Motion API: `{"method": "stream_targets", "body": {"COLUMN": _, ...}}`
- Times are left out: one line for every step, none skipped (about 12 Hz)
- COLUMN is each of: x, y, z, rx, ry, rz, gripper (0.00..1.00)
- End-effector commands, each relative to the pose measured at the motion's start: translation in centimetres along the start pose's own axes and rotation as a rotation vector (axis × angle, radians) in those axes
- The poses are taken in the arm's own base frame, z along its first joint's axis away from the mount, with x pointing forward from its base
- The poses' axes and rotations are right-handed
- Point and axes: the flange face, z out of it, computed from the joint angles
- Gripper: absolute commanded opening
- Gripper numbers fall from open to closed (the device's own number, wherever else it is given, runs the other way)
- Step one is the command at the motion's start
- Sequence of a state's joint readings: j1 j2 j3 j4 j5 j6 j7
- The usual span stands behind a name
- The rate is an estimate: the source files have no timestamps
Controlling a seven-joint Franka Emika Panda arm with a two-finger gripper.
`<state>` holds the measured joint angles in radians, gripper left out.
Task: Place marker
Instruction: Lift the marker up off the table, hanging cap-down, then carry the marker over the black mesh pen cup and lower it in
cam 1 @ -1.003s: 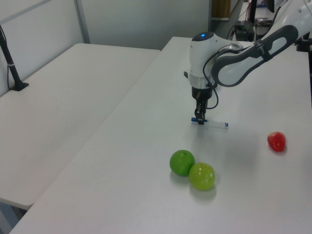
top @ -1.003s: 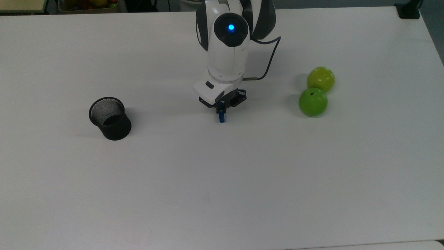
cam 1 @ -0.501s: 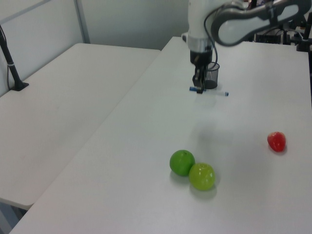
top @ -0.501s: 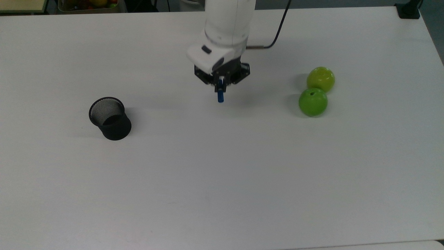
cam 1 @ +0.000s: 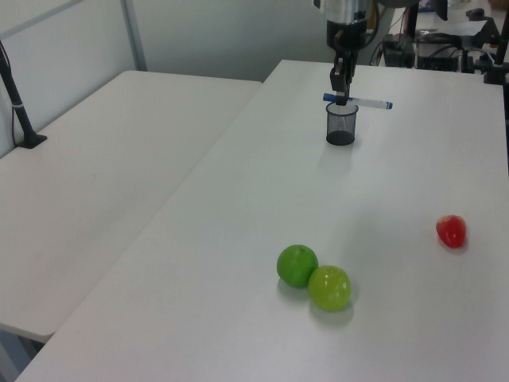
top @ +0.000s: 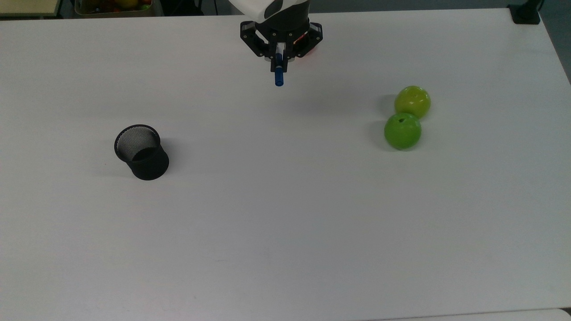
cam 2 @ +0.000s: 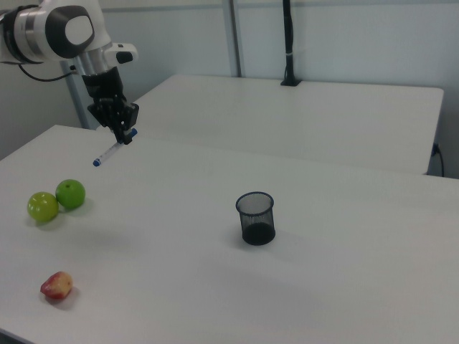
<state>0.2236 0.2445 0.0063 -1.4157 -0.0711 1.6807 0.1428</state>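
Observation:
My gripper [top: 279, 61] is shut on the marker [top: 279, 78], a white-barrelled pen with blue ends. It holds the pen near one end, well above the table. In the left view the gripper [cam 1: 340, 94] hangs over the black mesh cup [cam 1: 341, 124], and the marker [cam 1: 366, 103] lies level, sticking out to the left view's right. In the right view the marker [cam 2: 109, 153] slants down from the gripper [cam 2: 125, 134]. The cup [top: 142, 152] stands upright on the top view's left, far from the gripper. In the right view the cup [cam 2: 256, 218] looks empty.
Two green apples [top: 412, 101] [top: 402, 130] touch each other on the top view's right. A red apple [cam 1: 451, 231] lies on the white table [top: 285, 232], apart from them. A second white table [cam 1: 119, 159] stands alongside.
The gripper has risen from table height with the marker shut in it, lifting the pen off the surface. In the top view it moved toward the far edge.

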Motion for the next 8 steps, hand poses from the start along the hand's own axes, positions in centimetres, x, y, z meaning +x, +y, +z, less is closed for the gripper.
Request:
{"method": "stream_targets", "body": {"x": 0.3, "y": 3.1, "z": 0.5, "rx": -0.004, "ry": -0.016, "rz": 0.045, "gripper": 0.13}}
{"method": "stream_targets", "body": {"x": 0.5, "y": 4.4, "z": 0.7, "rx": -0.004, "ry": -0.016, "rz": 0.045, "gripper": 0.13}}
{"method": "stream_targets", "body": {"x": 0.5, "y": 5.8, "z": 0.7, "rx": -0.008, "ry": -0.016, "rz": 0.043, "gripper": 0.13}}
{"method": "stream_targets", "body": {"x": 0.6, "y": 8.2, "z": 1.0, "rx": -0.008, "ry": -0.018, "rz": 0.047, "gripper": 0.13}}
{"method": "stream_targets", "body": {"x": 0.9, "y": 10.4, "z": 1.0, "rx": 0.003, "ry": 0.008, "rz": 0.067, "gripper": 0.13}}
{"method": "stream_targets", "body": {"x": 1.2, "y": 12.8, "z": 0.9, "rx": 0.005, "ry": 0.053, "rz": 0.096, "gripper": 0.13}}
{"method": "stream_targets", "body": {"x": 1.5, "y": 14.9, "z": 1.0, "rx": -0.001, "ry": 0.085, "rz": 0.127, "gripper": 0.13}}
{"method": "stream_targets", "body": {"x": 1.9, "y": 16.9, "z": 1.2, "rx": -0.009, "ry": 0.120, "rz": 0.154, "gripper": 0.13}}
